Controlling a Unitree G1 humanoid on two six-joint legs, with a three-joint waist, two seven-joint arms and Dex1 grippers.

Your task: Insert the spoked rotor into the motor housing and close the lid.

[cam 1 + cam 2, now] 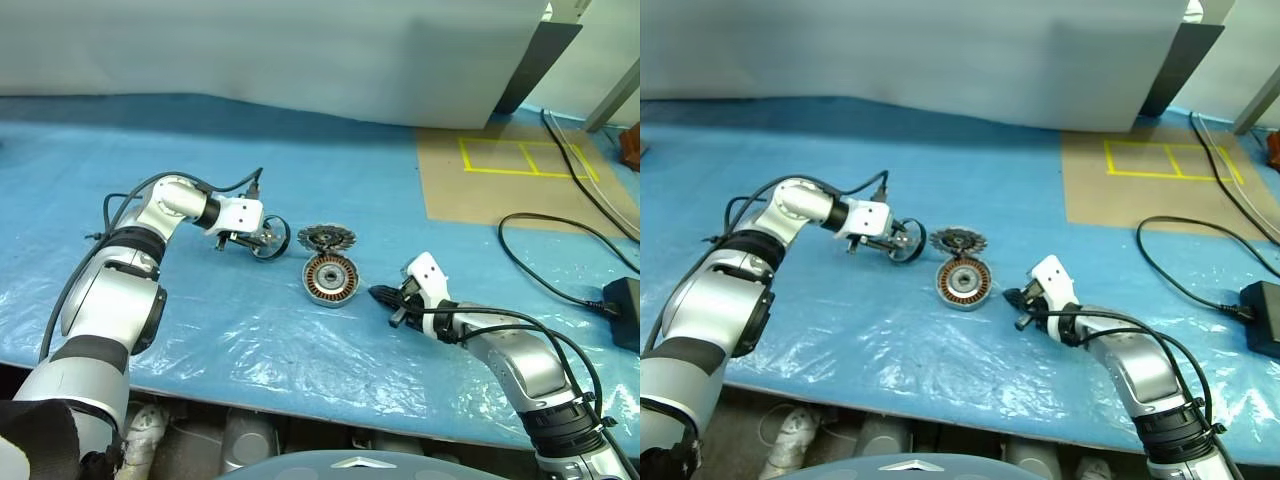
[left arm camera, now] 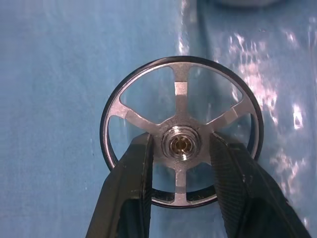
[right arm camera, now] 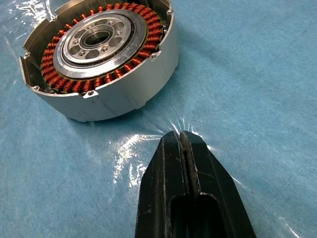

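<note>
Head views: desk (image 1: 200, 330) covered w/ blue plastic sheet. Left gripper (image 1: 268, 240) sits left of centre, holding the spoked rotor (image 1: 272, 239) on edge, just above or on the sheet; can't tell which. Motor housing (image 1: 330, 279) lies flat near centre, copper windings up. Lid (image 1: 327, 237) lies just behind housing, finned face up, edges v. close or touching; can't tell. Rotor is left of lid, small gap between. Right gripper (image 1: 384, 296) rests low on sheet, right of housing, near but apart from it, tips pointing toward it. Brown board w/ yellow tape squares (image 1: 525, 158) at far right; black cable (image 1: 560, 270) and a black box (image 1: 625, 312) at right edge.

Left wrist view: left jaws clamped on rotor's hub (image 2: 182, 144), one finger (image 2: 131, 188) each side, passing in front of rim. Rim thin and dark-edged, spokes silver, blue sheet behind.

Right wrist view: right jaws pressed together, nothing between, tips on sheet, which puckers around them. Housing (image 3: 124, 94) ahead of tips, clear gap. Copper ring round silver-and-dark centre, notched silver wall.
</note>
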